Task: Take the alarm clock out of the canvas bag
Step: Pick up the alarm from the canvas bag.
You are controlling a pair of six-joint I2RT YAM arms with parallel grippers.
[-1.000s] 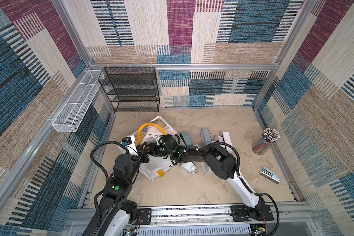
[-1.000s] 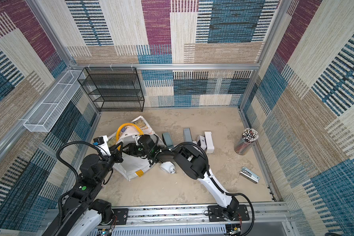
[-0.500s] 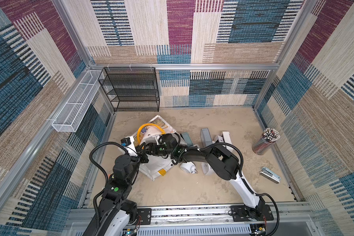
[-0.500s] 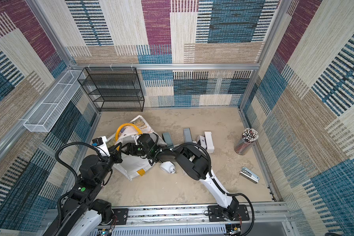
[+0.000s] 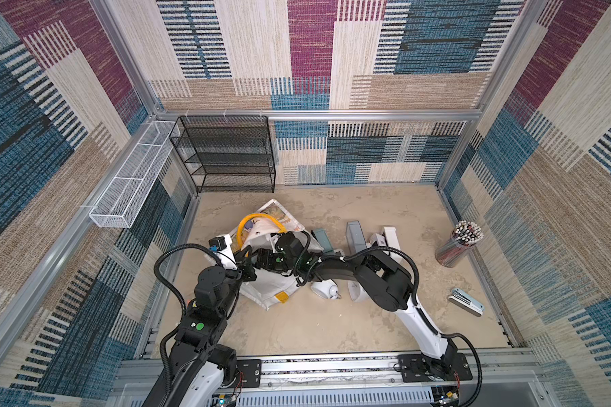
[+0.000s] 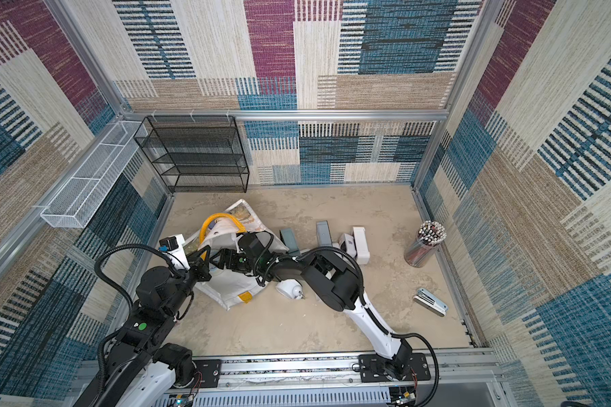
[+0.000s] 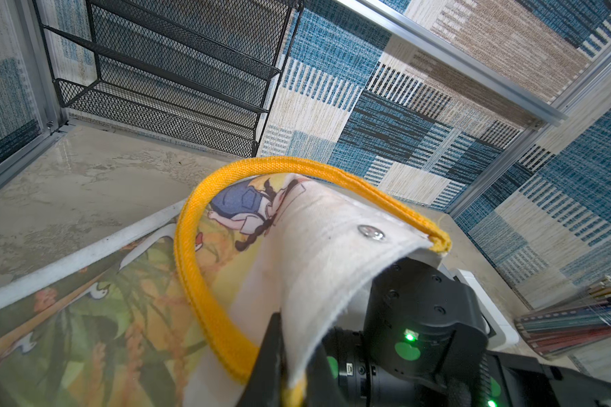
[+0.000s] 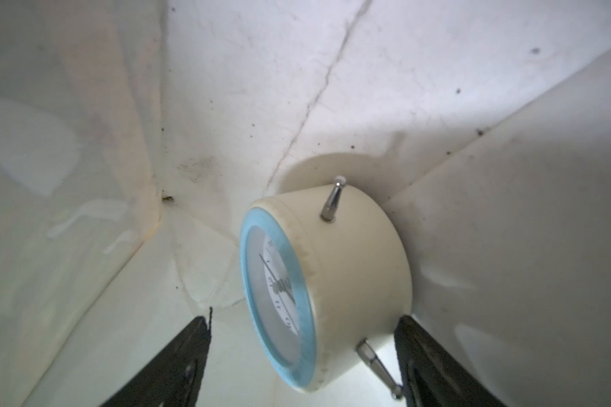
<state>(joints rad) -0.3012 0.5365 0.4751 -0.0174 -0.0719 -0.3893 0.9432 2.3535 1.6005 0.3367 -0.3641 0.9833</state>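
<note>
The white canvas bag (image 5: pixel 272 287) (image 6: pixel 228 287) lies on its side at the table's left centre, with its yellow handle (image 7: pixel 198 282) arching up. My left gripper (image 7: pixel 293 366) (image 5: pixel 246 262) is shut on the bag's rim and holds the mouth up. My right arm reaches into the bag, and the right gripper shows at the bag's mouth in both top views. Inside, the cream alarm clock (image 8: pixel 350 282) with a blue bezel lies on its side against the bag's wall. My right gripper (image 8: pixel 304 317) is open with a finger on either side of the clock.
A white round object with a metal pin (image 5: pixel 327 289) lies just outside the bag under my right arm. Grey and white boxes (image 5: pixel 355 236) lie behind the arm. A pencil cup (image 5: pixel 457 243) and stapler (image 5: pixel 466 306) are at right. A black mesh shelf (image 5: pixel 226 155) stands at the back left.
My right arm has edged a little lower in the bag's mouth, and its gripper has opened wider. The left arm and the bag have stayed where they were.
</note>
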